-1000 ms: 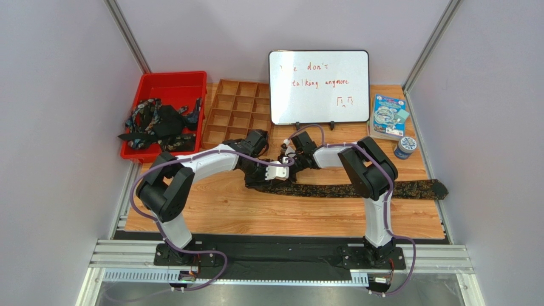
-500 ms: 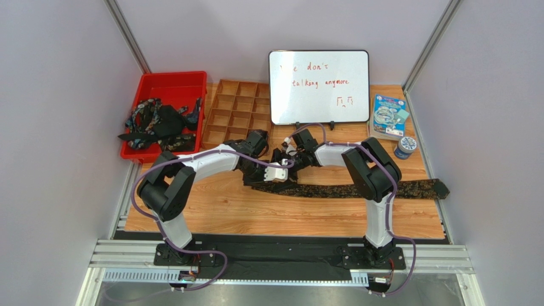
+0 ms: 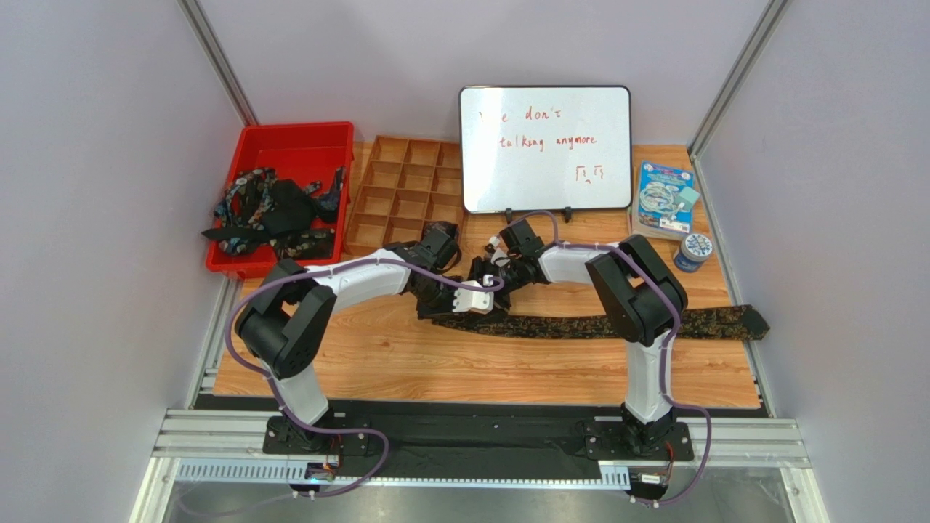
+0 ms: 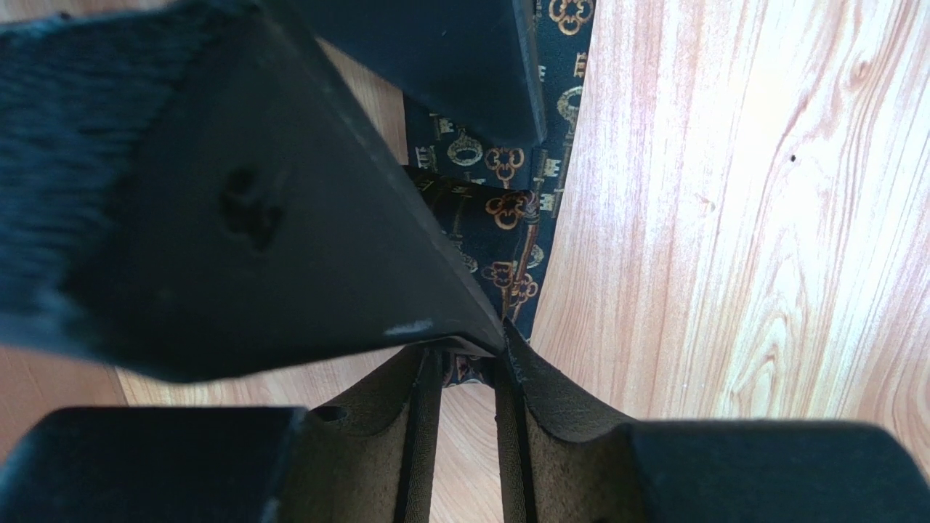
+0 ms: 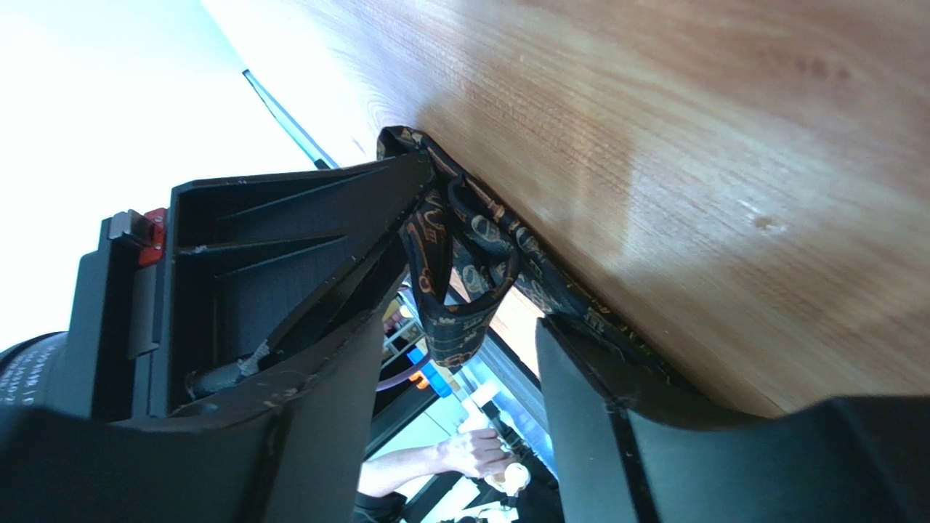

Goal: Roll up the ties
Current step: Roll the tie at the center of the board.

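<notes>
A long dark tie with a gold pattern lies across the wooden table, its left end bunched between my two grippers. My left gripper has its jaws nearly together on that end; in the left wrist view the gold-key fabric sits at the fingertips. My right gripper is just behind it and open. In the right wrist view a folded loop of the tie hangs between its spread fingers, against the left gripper's body.
A red bin at the back left holds a heap of other dark ties. A wooden compartment tray, a whiteboard, a blue box and a small tin line the back.
My right gripper has barely moved. The tie's left end has been drawn in a little. The left arm has barely moved.
</notes>
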Controlling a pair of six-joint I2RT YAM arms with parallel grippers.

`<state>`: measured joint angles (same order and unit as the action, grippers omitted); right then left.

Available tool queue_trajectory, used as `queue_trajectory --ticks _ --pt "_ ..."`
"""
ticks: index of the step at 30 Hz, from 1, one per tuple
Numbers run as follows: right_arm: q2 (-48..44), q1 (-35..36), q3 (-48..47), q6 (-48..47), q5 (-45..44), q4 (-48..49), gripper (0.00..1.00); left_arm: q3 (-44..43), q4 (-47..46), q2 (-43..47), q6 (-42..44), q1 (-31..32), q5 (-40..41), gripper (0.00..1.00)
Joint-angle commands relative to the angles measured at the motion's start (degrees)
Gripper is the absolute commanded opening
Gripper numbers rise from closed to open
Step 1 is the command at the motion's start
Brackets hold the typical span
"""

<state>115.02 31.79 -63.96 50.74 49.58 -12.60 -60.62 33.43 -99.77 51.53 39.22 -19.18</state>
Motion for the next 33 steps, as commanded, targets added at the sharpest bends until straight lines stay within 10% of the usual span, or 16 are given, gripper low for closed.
queue_trajectory --ticks 1,12,19,33 --pt "-1.20 -0.24 -1.95 1.99 0.78 1.44 0.57 0.85 -1.08 1.85 0.24 0.50 -2.26 0.29" --pt "-0.68 -0.33 -1.17 0.06 0.95 2.05 0.00 0.77 -1.09 4.58 -1.69 0.42 -3.58 0.38" --pt "-0.76 -0.76 0.42 -2.14 1.66 2.75 0.00 -0.55 -1.17 6.17 -3.19 0.42 -7.62 0.63" --pt "-0.24 -1.29 2.71 -0.91 4.38 8.91 0.00 -4.16 0.32 -0.78 -1.43 3.22 -1.39 0.64"
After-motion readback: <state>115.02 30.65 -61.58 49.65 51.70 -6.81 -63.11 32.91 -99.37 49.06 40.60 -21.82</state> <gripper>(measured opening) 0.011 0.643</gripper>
